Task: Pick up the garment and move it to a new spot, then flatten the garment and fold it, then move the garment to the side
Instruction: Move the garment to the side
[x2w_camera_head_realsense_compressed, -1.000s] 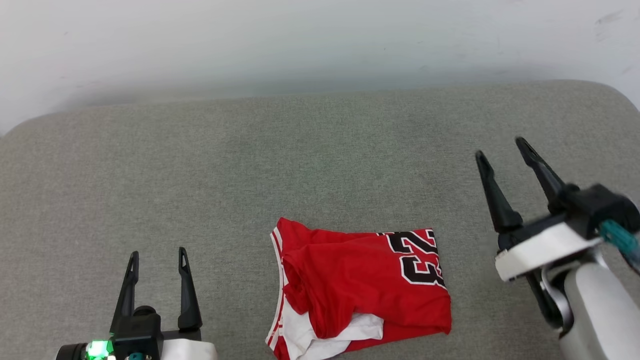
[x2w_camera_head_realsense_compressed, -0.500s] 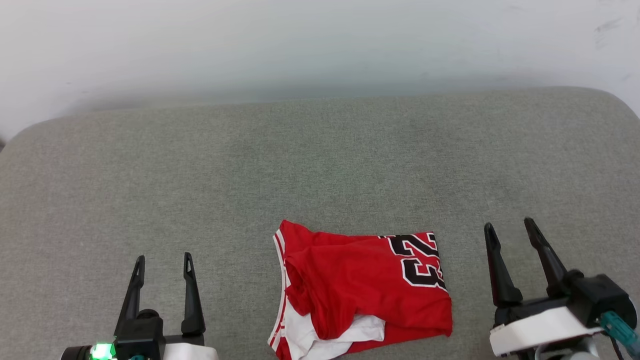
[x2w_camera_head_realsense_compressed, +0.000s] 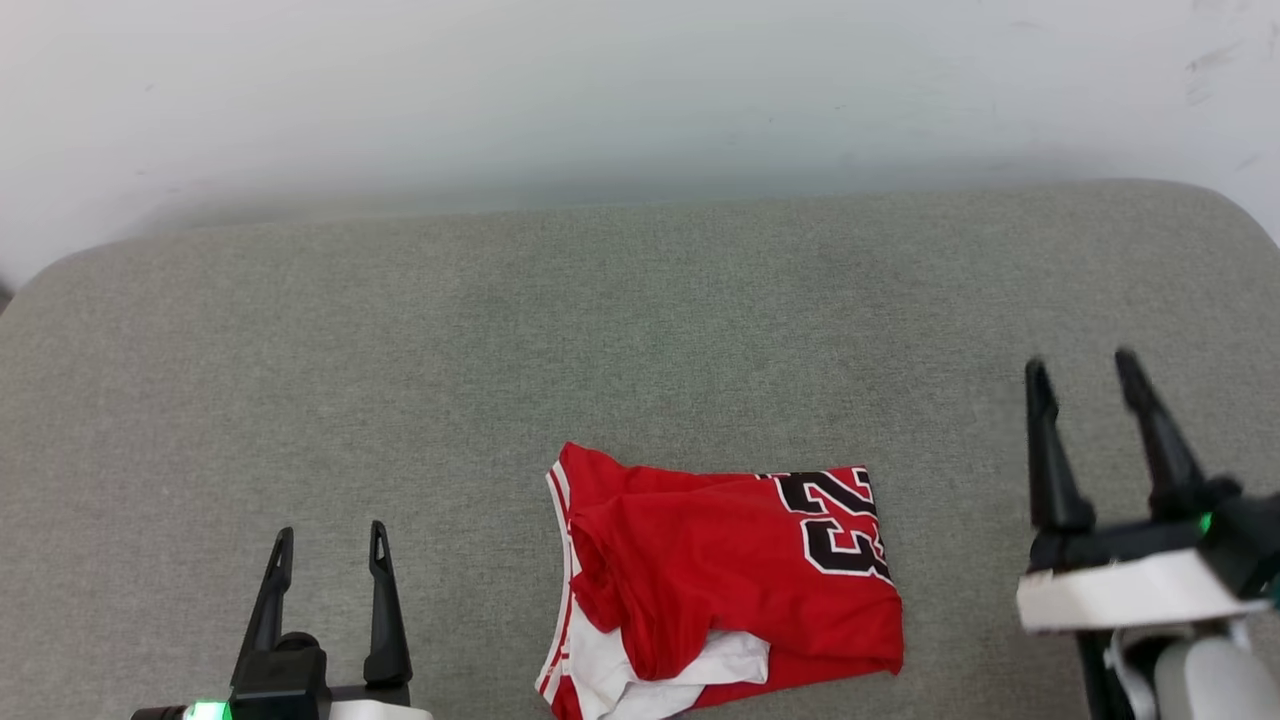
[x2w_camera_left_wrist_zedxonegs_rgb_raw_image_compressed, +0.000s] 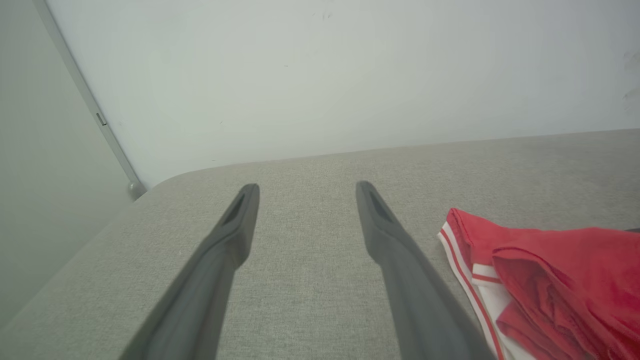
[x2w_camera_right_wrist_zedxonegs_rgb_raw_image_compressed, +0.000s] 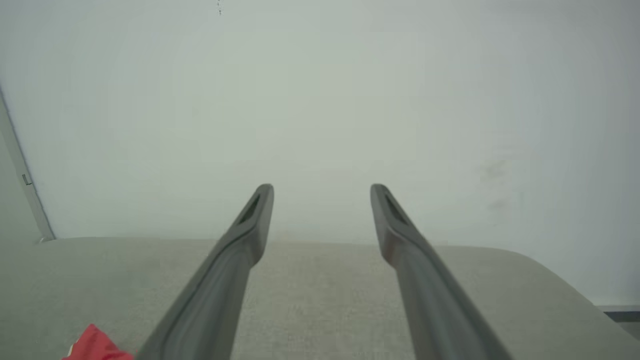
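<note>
Now the red, white-sleeved jersey shirt (x2w_camera_head_realsense_compressed: 720, 580) lies roughly folded, left tool (x2w_camera_head_realsense_compressed: 331, 532) and right tool (x2w_camera_head_realsense_compressed: 1080, 364) both wide and empty, so seemingly only the sideways move remains.

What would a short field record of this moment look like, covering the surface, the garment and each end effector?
surface: grey fabric pad in front of a pale wall
garment: red, roughly folded, lying on the pad; "23" print facing up at its right end; white fabric and striped trim showing at its left and bottom
left end effector: open, empty, left of the garment, not touching it
right end effector: open, empty, right of the garment, not touching it
</note>
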